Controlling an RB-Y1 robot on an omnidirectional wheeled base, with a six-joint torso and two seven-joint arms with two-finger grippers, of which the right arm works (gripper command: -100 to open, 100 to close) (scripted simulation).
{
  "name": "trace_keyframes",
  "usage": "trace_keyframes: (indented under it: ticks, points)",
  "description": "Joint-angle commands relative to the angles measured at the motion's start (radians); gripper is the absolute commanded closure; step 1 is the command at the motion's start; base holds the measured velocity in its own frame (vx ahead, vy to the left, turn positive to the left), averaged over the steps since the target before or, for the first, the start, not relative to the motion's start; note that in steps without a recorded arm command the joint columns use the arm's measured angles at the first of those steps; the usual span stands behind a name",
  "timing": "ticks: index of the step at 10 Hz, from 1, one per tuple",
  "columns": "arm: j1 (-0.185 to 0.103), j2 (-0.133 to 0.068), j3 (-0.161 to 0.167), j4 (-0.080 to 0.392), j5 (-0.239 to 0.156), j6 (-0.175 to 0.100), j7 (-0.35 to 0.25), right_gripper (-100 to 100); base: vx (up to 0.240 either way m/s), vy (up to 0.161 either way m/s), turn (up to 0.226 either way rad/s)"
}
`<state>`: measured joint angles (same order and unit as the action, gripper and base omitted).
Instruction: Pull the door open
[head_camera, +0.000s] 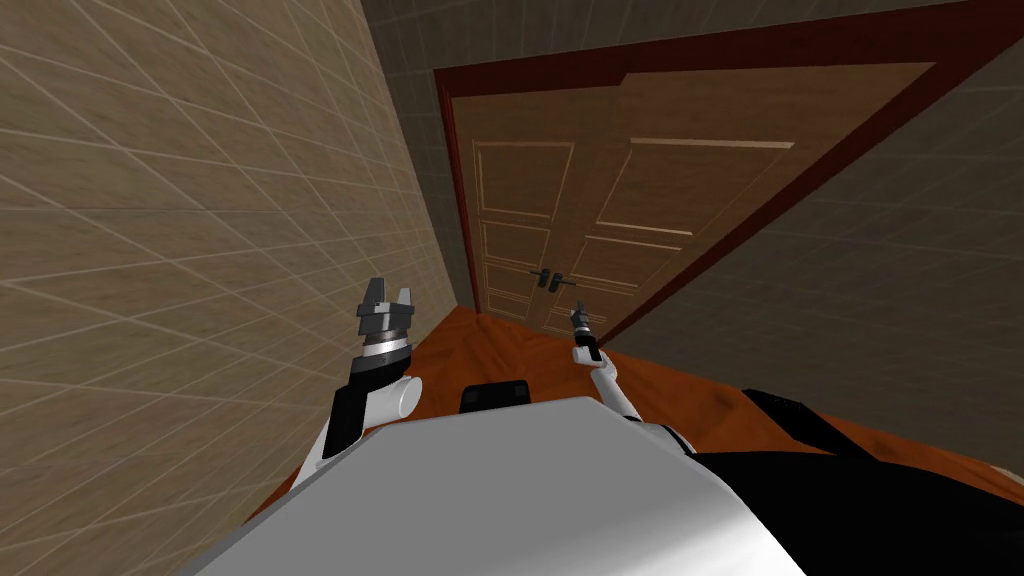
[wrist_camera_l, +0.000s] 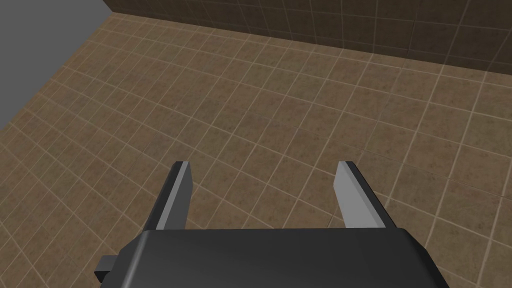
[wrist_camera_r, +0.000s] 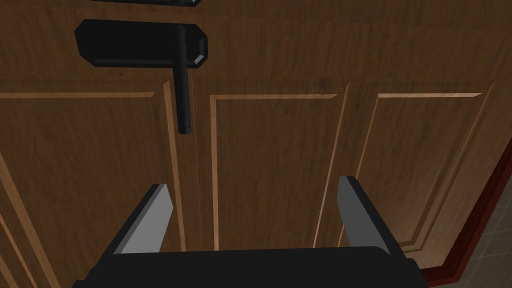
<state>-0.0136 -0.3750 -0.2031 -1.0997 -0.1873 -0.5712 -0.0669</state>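
Right wrist view: facing the brown panelled door (wrist_camera_r: 270, 150) with the right tool (wrist_camera_r: 254, 184) spread open, empty, short of the black lever handle (wrist_camera_r: 183, 85). Likely the reach step, no grasp yet. Next: closing in on the lever and straddling it across its length. Mounted near the door's middle seam, long axis flat along the door face, free end pointing away from its backplate (wrist_camera_r: 125, 45). Left tool (head_camera: 387, 297) open beside the tiled wall (head_camera: 180, 250).

Brown panelled double door (head_camera: 640, 200) stands shut, black lever handles (head_camera: 551, 281) mid-seam.
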Motion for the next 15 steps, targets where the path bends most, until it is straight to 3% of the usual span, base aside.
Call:
trace_keyframes:
  ticks: [1,2,9,12,15]
  points:
    - [-0.021,-0.014,-0.012,0.050,-0.009,0.001,-0.010,-100,0.076,-0.017,0.136]
    - [-0.021,-0.014,-0.012,0.054,-0.009,0.001,-0.010,-100,0.061,-0.023,0.035]
    - [-0.105,-0.074,-0.057,0.255,-0.045,0.003,-0.047,-100,0.075,-0.018,0.098]
    - [-0.118,-0.084,-0.065,0.287,-0.051,0.003,-0.053,-100,0.049,-0.015,0.042]
    - [-0.153,-0.109,-0.083,0.368,-0.065,0.003,-0.068,-100,0.064,-0.021,0.094]
